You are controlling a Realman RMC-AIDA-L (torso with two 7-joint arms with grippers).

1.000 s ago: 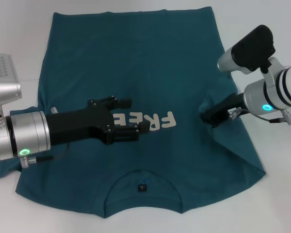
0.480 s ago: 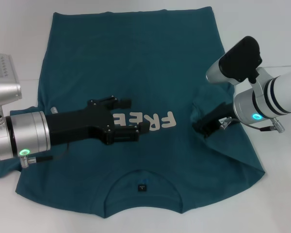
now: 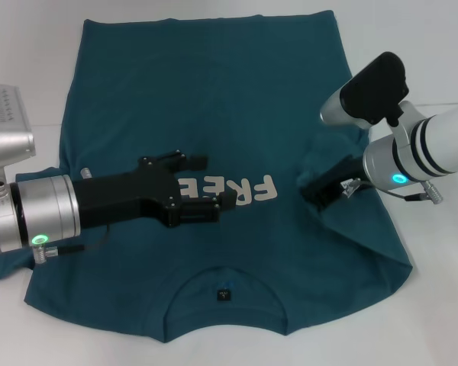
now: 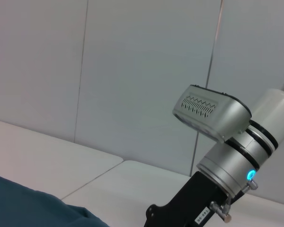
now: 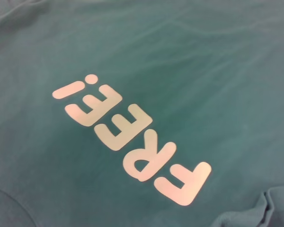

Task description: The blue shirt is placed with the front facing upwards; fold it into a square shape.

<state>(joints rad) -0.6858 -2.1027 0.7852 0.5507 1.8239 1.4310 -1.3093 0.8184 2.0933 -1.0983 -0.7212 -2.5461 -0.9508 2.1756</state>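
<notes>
The blue shirt (image 3: 214,91) lies spread face up on the white table, its collar and dark neck label (image 3: 224,293) nearest me. White "FREE!" lettering (image 3: 248,188) crosses the chest and fills the right wrist view (image 5: 132,142). My left gripper (image 3: 214,183) is held high over the chest, open, its fingers on either side of the lettering's left end. My right gripper (image 3: 314,191) is shut on the shirt's right sleeve area, and the cloth there is bunched and drawn inward. A raised fold of the shirt (image 5: 255,213) shows in the right wrist view.
Bare white table (image 3: 435,61) surrounds the shirt on all sides. The left wrist view shows a pale panelled wall, the right arm (image 4: 222,142) and a corner of the shirt (image 4: 28,203).
My right gripper has moved left toward the shirt's middle, dragging the right sleeve cloth with it. The left arm has not moved.
</notes>
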